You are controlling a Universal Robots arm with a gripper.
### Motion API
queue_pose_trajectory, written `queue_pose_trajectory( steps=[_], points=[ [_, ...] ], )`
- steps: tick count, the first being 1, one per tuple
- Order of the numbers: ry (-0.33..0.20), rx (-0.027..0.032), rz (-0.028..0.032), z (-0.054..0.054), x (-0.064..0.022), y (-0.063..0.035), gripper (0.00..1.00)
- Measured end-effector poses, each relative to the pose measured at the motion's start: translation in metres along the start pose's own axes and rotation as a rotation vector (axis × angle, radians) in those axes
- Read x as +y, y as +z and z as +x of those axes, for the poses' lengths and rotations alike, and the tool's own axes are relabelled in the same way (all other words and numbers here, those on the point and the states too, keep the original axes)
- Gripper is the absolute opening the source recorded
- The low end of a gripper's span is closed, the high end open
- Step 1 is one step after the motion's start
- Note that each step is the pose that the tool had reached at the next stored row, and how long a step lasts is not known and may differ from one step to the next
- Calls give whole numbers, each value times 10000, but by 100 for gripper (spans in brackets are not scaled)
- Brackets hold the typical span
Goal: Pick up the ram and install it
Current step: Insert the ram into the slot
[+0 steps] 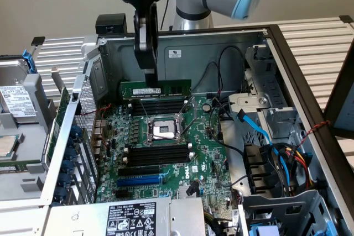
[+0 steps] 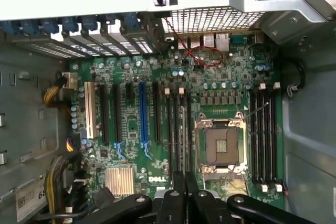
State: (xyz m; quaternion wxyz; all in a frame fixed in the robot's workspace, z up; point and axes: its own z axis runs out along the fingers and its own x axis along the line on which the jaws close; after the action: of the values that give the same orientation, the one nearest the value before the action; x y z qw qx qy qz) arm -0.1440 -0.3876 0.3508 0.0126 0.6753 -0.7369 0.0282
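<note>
The ram (image 1: 166,88) is a long thin green stick with black chips and a white label. It hangs level and on edge just above the far bank of black memory slots (image 1: 157,107) on the green motherboard (image 1: 204,153). My gripper (image 1: 149,77) comes straight down from above and is shut on the ram left of its middle. In the wrist view the gripper (image 2: 185,192) has its black fingers pressed together, looking down at one bank of memory slots (image 2: 178,129) beside the CPU socket (image 2: 220,145).
A second bank of slots (image 1: 152,156) lies on the near side of the CPU socket (image 1: 164,130). Blue and black cables (image 1: 260,131) and drive cages crowd the exterior view's right. The case's back wall (image 1: 188,53) rises behind the ram. A power supply (image 1: 133,219) sits in front.
</note>
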Motion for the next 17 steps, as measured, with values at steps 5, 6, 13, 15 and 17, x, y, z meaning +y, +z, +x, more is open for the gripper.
queue_pose_trajectory(
  steps=[5, 6, 13, 15, 17],
  points=[
    [0, 0, 1, -26, 123, 86, 12],
    [0, 0, -1, -27, 123, 106, 12],
    [-2, 3, -36, -19, 111, 230, 12],
    [-2, 3, -38, -12, 102, 267, 12],
    [1, 4, -45, -8, 81, 301, 12]
  ],
)
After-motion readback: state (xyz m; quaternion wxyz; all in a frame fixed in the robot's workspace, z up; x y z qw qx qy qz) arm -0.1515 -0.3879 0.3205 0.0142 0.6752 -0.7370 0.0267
